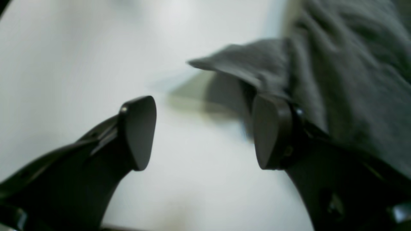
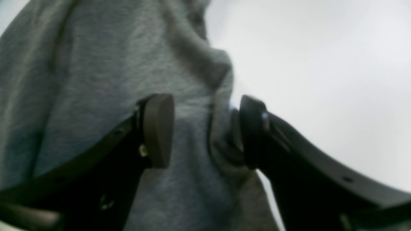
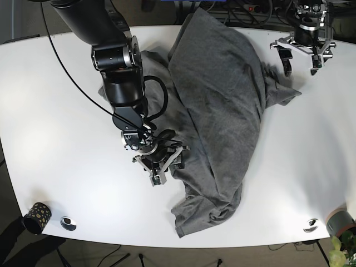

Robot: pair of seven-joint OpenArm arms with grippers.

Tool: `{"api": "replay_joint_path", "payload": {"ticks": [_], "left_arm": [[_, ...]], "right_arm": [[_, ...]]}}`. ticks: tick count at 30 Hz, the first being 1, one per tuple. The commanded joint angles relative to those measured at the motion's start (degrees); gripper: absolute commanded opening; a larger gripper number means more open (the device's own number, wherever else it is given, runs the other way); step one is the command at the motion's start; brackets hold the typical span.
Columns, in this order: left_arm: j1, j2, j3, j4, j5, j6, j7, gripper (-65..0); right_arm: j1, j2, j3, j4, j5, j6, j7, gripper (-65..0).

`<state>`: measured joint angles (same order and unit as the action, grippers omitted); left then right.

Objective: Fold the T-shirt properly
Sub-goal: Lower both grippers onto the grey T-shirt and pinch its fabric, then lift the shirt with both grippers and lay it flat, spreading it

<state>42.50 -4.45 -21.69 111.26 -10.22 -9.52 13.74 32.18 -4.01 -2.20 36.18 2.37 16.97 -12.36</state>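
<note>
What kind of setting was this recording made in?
Probably a robotics lab: a white table carries a grey T-shirt between two arms, with cables behind its far edge and bare floor around it.

1. The surface (image 3: 50,111) is a large white table with rounded corners, evenly lit.
2. Below its near edge the floor (image 3: 111,257) is dark.
3. Black cables (image 3: 253,14) lie behind the far edge.
4. A green plant (image 3: 344,250) shows at the near right corner.
</note>
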Motion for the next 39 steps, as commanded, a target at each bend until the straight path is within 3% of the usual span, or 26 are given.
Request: {"api": "replay_joint_path", "payload": {"ticks": [1,4,10,12,31,39], "left_arm": [[0.4,-0.3,-0.2,1.0,-0.6,-1.2,-1.6,-21.7],[0.4,0.7,-0.3,0.9,-3.2,-3.3,-1.1,-21.7],[0.0,1.1,-0.2,0.8,-4.9,-6.3,4.4,-21.7],[0.0,1.1,0.5,0.8,-4.9,-6.3,4.8,-21.7],[-5.4,0.6,7.7,-8.4,-4.9,-6.3,7.0,-22.1],[-7.0,0.6,11.6,-11.4,-4.6,-6.3,7.1,-22.6]], "right_arm": [[1.7,-0.5,0.0,0.8,0.4,0.65,1.2,-33.8],[0.9,-0.5,0.0,0.9,0.4,0.65,1.2,-36.5],[0.6,-0.5,0.0,0.8,0.4,0.65,1.2,-60.6],[0.1,-0.5,0.0,0.8,0.4,0.65,1.2,-64.2],[-0.1,-0.3,0.0,1.4,0.4,0.65,1.0,-65.0],[-2.3,-0.3,0.0,6.3,0.4,0.65,0.8,-65.0]]}}
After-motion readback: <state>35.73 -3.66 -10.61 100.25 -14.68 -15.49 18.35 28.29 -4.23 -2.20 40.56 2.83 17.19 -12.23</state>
